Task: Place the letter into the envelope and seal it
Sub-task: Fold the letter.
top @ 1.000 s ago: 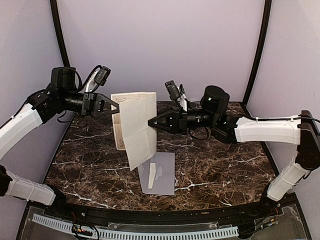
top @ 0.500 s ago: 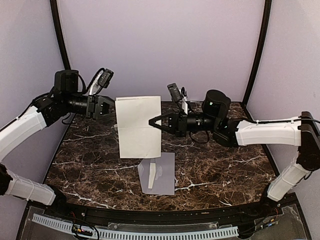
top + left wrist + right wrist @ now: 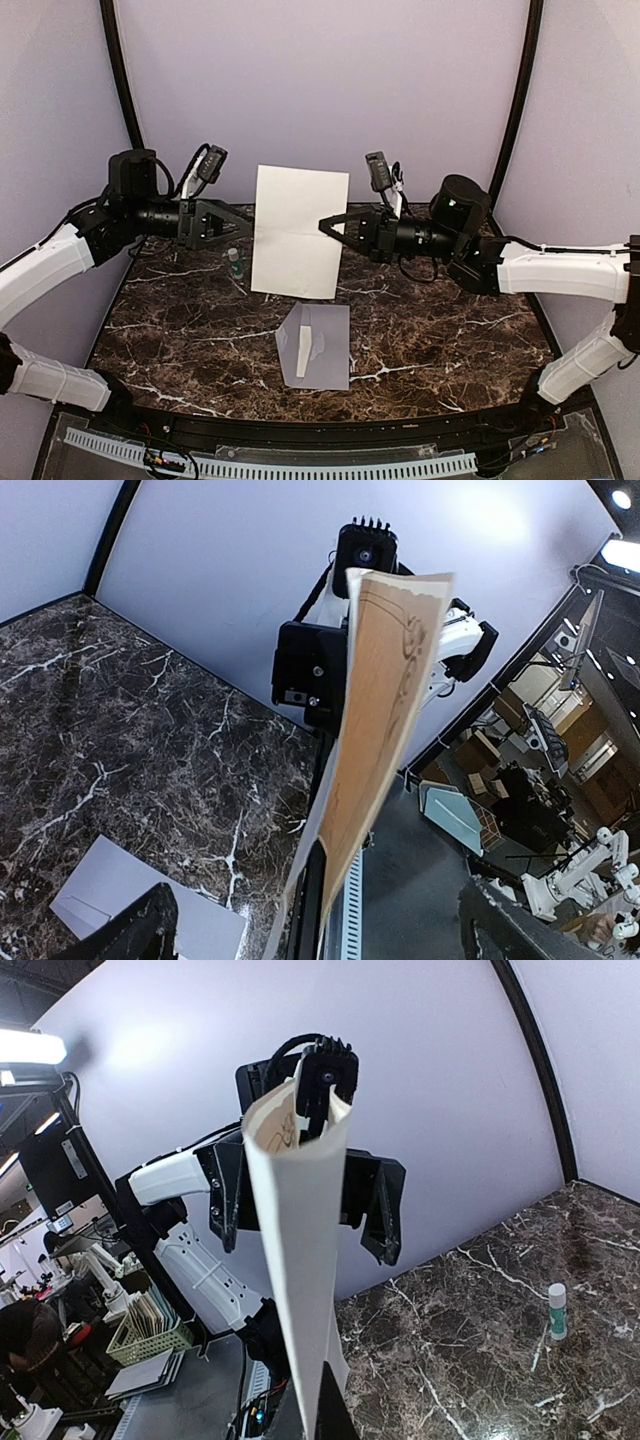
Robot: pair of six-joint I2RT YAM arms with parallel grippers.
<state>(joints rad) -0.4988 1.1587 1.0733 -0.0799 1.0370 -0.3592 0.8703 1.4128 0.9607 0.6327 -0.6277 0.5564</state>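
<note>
The letter [image 3: 298, 232] is a folded sheet held upright in the air over the back of the table, its white side toward the top camera. In the left wrist view the letter [image 3: 385, 710] shows its tan, ornate side. My right gripper [image 3: 326, 224] is shut on the letter's right edge. My left gripper [image 3: 236, 222] stands open just left of the sheet, with a gap between them. The pale grey-lavender envelope [image 3: 322, 347] lies flat on the table below the letter, and the envelope [image 3: 130, 905] also shows in the left wrist view.
A small glue stick [image 3: 235, 264] stands upright on the dark marble table [image 3: 450, 330] under my left gripper; the glue stick [image 3: 557, 1310] also shows in the right wrist view. Pale walls and black corner posts close in the back and sides.
My left gripper has opened and let go of the letter. My right gripper has shut on the letter's right edge and carried it slightly right; the sheet now hangs flat.
</note>
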